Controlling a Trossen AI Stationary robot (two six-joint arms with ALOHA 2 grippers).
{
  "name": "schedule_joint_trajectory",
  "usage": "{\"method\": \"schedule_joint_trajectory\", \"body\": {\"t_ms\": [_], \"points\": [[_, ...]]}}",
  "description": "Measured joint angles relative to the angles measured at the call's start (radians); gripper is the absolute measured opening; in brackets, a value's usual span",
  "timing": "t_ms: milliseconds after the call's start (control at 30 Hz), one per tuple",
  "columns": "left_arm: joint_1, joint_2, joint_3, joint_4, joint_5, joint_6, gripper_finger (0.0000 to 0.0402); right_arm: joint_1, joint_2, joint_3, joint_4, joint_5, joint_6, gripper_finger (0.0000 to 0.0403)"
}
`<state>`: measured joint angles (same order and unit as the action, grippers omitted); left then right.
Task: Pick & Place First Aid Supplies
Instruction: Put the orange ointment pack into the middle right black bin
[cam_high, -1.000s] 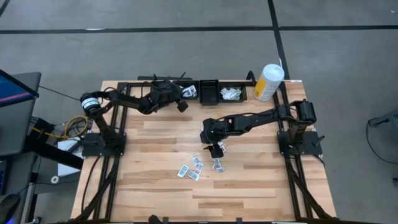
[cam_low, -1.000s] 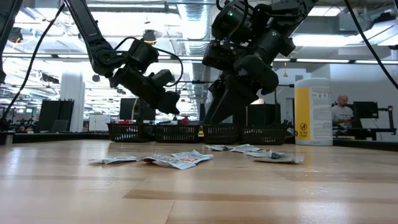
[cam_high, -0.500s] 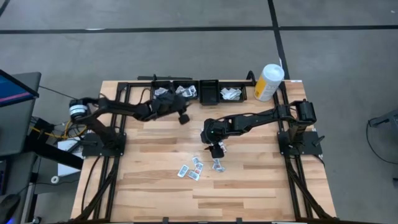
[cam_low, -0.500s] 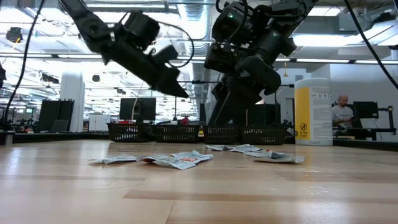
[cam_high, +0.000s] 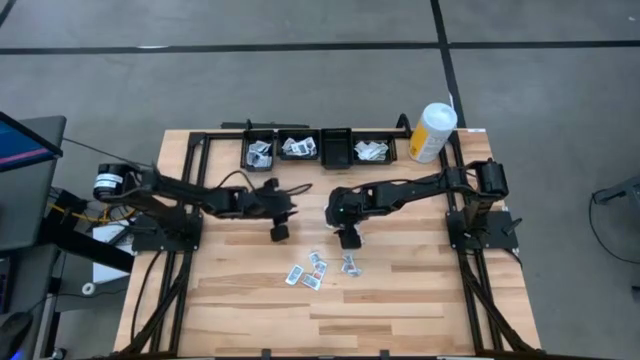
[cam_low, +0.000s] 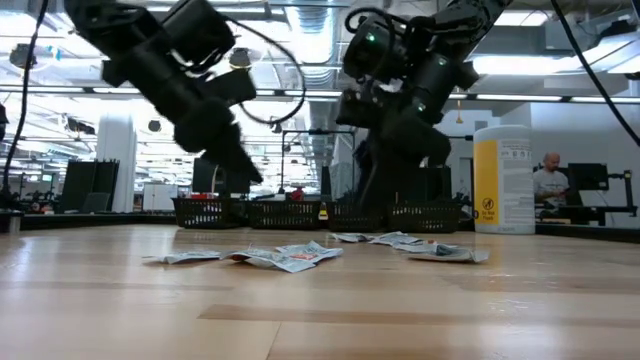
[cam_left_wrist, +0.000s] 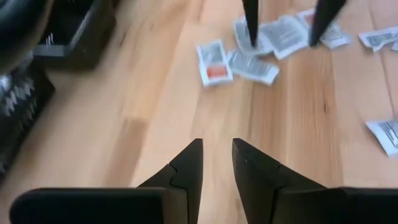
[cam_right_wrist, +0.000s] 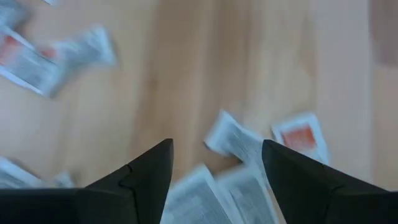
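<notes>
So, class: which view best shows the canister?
The low view: the canister stands upright in profile, yellow label readable. The high view shows it at an angle from above, by the table's far right corner. Neither wrist view shows it.

I'm squinting at the packets (cam_high: 318, 269) on the desk (cam_high: 420, 300) from overhead: their print is too small to read. Through the right wrist camera the packets (cam_right_wrist: 236, 140) are smearing into blur. The baskets (cam_low: 320, 213) behind the packets are hiding their contents from the low camera, and the right arm is covering part of them.
</notes>
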<state>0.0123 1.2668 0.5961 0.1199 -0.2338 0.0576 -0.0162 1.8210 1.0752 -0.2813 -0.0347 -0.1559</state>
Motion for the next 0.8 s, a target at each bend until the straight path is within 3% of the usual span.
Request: {"method": "schedule_joint_trajectory", "body": {"t_ms": [200, 533, 800], "points": [[-0.023, -0.100, -0.119, 0.008, -0.009, -0.141, 0.0088, 0.002, 0.000, 0.000, -0.099, 0.131, 0.007, 0.0240], [-0.065, -0.280, -0.265, 0.079, -0.009, -0.205, 0.0088, -0.021, -0.040, -0.012, -0.163, 0.139, -0.030, 0.0240], [-0.080, -0.302, -0.334, 0.164, -0.008, -0.204, 0.0088, -0.121, -0.285, -0.264, -0.005, 0.141, 0.076, 0.0240]]}}
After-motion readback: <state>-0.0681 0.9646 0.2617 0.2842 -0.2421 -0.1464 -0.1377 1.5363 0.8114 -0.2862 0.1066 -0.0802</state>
